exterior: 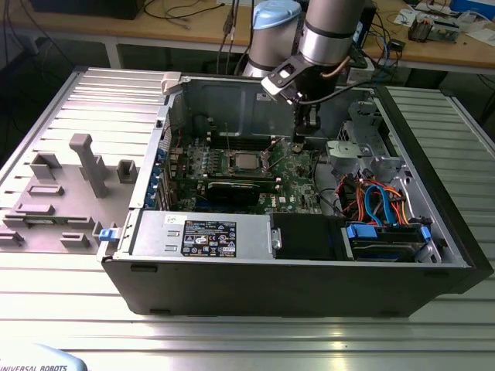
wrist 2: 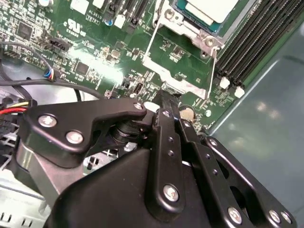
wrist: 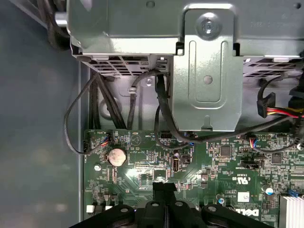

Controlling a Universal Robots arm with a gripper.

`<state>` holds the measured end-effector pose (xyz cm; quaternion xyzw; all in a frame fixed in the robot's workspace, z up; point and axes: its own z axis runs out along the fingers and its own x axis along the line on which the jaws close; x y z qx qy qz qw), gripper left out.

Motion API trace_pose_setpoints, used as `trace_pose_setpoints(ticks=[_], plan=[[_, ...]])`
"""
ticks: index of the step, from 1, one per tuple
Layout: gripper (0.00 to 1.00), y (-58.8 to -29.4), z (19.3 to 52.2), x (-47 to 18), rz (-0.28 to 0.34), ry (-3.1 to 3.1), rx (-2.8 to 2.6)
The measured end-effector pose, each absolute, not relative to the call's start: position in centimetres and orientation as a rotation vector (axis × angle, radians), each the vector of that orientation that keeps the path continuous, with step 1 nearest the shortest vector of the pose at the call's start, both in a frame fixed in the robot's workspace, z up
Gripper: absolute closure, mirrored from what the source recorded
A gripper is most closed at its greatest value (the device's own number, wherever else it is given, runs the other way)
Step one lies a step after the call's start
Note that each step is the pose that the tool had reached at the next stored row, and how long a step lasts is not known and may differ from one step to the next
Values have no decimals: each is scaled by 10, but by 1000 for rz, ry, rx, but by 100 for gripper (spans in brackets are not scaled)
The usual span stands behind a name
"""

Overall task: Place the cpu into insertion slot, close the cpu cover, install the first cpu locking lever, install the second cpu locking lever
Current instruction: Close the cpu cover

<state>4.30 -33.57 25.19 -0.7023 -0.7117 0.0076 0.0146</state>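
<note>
The cpu [exterior: 246, 161] lies silver side up in the insertion slot [exterior: 232, 166] on the green board inside the open computer case. In the second wrist view the cpu [wrist 2: 209, 9] sits inside a silver frame, and the cpu cover [wrist 2: 190, 29] stands open on the gripper's side of it. Two thin wire levers [wrist 2: 151, 35] [wrist 2: 212, 71] stand loose next to the socket. My gripper [exterior: 304, 139] [wrist 2: 166, 99] [wrist: 164, 186] hangs just above the board, on the exterior view's right of the socket, at the lever end. Its fingers are shut with nothing between them.
A metal drive cage [wrist: 204, 71] and black cables [wrist: 161, 109] lie beyond the board edge. A coin battery [wrist: 117, 156] and long black memory slots [wrist 2: 251, 42] sit close by. A black card [exterior: 232, 192], the power supply [exterior: 201, 232] and grey fixtures [exterior: 85, 162] lie further off.
</note>
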Motion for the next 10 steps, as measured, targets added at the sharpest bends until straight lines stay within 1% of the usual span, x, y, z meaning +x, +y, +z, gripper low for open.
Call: trace_pose_setpoints(ticks=[1,10], plan=[[89,-336,246,32,24,-2224,-2174],[89,-336,245,28,24,-2225,-2173]])
